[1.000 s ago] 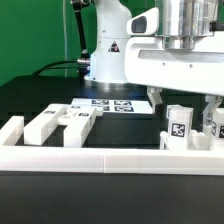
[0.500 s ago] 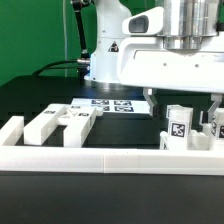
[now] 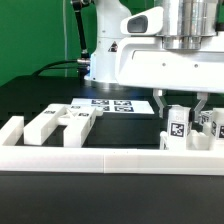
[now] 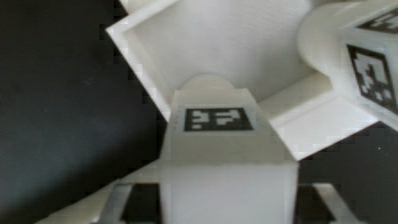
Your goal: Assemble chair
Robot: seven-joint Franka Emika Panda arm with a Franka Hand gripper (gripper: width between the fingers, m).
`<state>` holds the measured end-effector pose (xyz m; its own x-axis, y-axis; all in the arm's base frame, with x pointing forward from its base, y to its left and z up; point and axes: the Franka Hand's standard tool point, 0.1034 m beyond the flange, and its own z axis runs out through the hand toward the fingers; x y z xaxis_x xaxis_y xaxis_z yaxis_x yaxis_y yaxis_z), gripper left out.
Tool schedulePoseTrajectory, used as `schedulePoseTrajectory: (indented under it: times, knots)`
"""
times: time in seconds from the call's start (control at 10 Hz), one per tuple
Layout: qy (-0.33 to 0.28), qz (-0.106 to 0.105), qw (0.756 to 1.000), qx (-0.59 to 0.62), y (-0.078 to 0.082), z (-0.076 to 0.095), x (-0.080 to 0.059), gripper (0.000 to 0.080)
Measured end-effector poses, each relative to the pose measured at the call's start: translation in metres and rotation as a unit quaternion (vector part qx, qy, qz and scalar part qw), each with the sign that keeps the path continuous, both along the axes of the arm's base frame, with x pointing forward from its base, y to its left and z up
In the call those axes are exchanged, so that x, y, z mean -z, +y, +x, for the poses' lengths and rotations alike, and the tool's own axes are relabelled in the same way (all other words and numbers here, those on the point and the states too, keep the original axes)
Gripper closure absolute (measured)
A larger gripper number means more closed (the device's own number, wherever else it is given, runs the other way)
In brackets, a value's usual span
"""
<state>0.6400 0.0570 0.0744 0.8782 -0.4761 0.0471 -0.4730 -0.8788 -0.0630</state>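
At the exterior view's left, the chair is not yet built. Its loose blocky parts (image 3: 60,122) lie on the black counter (image 3: 30,95) behind the low border rail (image 3: 100,157), untouched and in the same places as a second ago. Further back in the middle, the marker board (image 3: 112,103) lies flat, also as before.

The change is at the exterior view's right. A moment ago the fingers (image 3: 161,103) stood wide apart, well clear on either side of the upright tagged post (image 3: 178,125). Now they have drawn in and press against its two flanks. We read this as a firm grip on that post alone. The wrist view agrees: the post (image 4: 217,150) fills the middle of the picture, tag facing the camera. The post itself stands on a white part just behind the rail and has not been lifted.

Just beside it, further right, another tagged piece (image 3: 213,125) stands near the grasp. We cannot tell whether the two touch.

We judge that the grip is made and no lift comes next, and that the neighbour could be nudged.
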Motion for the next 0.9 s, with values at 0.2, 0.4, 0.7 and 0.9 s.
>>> schedulePoseTrajectory:
  times: [0.2, 0.4, 0.7, 0.9]
  knots:
    - [0.002, 0.016, 0.996, 0.086, -0.0029, -0.0005, 0.0, 0.051]
    - [0.006, 0.03, 0.981, 0.189, -0.0052, -0.0016, 0.0003, 0.051]
    - [0.013, 0.04, 0.946, 0.322, -0.0062, -0.0032, 0.0004, 0.0508]
    - [0.019, 0.044, 0.909, 0.413, -0.0051, -0.0043, 0.0004, 0.0508]
